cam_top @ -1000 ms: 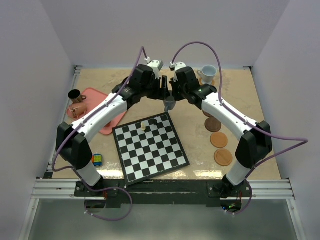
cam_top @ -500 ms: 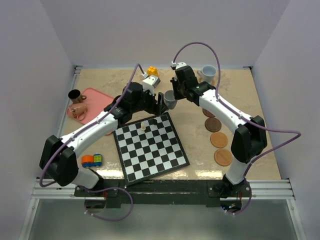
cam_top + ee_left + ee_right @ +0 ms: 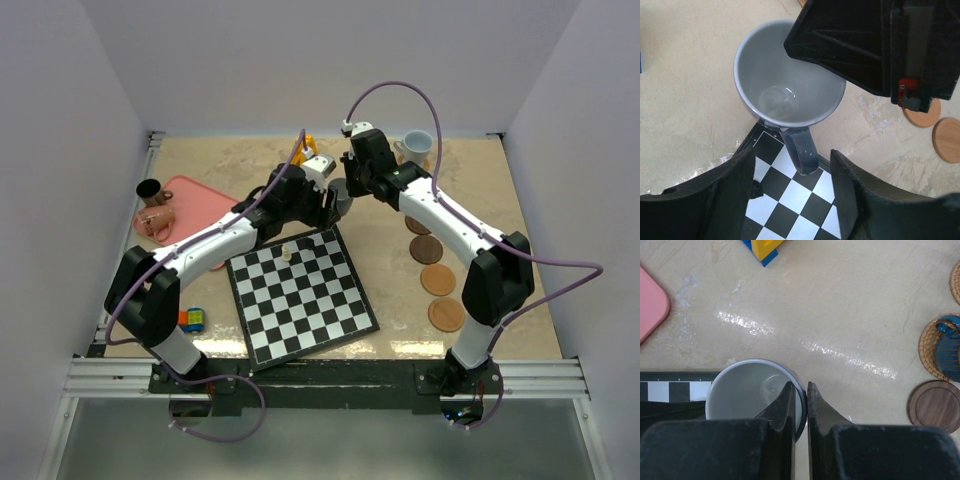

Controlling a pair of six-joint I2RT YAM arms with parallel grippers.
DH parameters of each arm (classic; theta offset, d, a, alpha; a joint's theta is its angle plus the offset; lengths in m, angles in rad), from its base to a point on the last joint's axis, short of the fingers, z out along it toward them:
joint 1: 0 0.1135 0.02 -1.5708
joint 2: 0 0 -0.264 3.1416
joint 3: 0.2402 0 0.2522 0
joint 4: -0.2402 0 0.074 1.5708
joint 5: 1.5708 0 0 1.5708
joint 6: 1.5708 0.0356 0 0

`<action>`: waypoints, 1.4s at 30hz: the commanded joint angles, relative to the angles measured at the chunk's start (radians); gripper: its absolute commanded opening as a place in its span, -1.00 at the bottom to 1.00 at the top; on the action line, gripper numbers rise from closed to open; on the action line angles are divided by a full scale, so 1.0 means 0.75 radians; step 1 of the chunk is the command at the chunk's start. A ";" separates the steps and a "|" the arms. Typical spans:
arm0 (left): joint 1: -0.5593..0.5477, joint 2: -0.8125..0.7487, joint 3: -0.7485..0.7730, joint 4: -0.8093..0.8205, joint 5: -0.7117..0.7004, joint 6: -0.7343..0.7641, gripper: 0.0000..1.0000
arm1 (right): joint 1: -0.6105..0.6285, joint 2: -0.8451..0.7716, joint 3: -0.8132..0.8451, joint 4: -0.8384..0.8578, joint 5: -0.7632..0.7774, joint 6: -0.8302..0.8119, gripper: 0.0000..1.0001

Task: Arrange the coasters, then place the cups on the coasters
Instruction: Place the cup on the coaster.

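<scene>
Left fingers (image 3: 725, 195) back at the grey cup (image 3: 785, 85), astride its handle (image 3: 802, 150).

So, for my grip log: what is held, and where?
The right gripper pinches the grey cup by its rim; the left gripper stands open around its handle.

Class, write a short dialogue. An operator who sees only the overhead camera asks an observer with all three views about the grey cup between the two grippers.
Operator: Does the right gripper hold the grey cup?
Observer: Yes, it pinches the rim, one finger inside and one outside.
Operator: And the left gripper?
Observer: Open. The cup's handle points between its fingers and touches neither.
Operator: Anything in the cup?
Observer: No, it is empty.
</scene>
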 commanded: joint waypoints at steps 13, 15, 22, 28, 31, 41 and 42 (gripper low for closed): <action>-0.068 0.089 0.135 -0.004 -0.171 0.101 -1.00 | -0.005 -0.013 0.102 0.001 -0.002 0.020 -1.00; -0.068 0.083 0.131 -0.002 -0.155 0.119 -1.00 | -0.011 -0.005 0.104 -0.020 -0.008 0.016 -0.75; -0.066 0.038 0.080 0.018 0.109 0.232 -1.00 | -0.103 -0.019 0.098 -0.061 -0.226 -0.096 -0.23; -0.058 0.028 0.053 -0.011 0.291 0.285 -1.00 | -0.136 0.017 0.162 -0.247 -0.404 -0.364 0.02; -0.019 0.034 0.047 -0.029 0.424 0.295 -1.00 | -0.142 -0.005 0.150 -0.296 -0.472 -0.434 0.13; 0.067 0.038 0.051 -0.096 0.532 0.371 -1.00 | -0.144 -0.075 0.090 -0.329 -0.535 -0.440 0.15; 0.073 0.042 0.059 -0.111 0.533 0.383 -1.00 | -0.144 -0.081 0.086 -0.327 -0.546 -0.442 0.17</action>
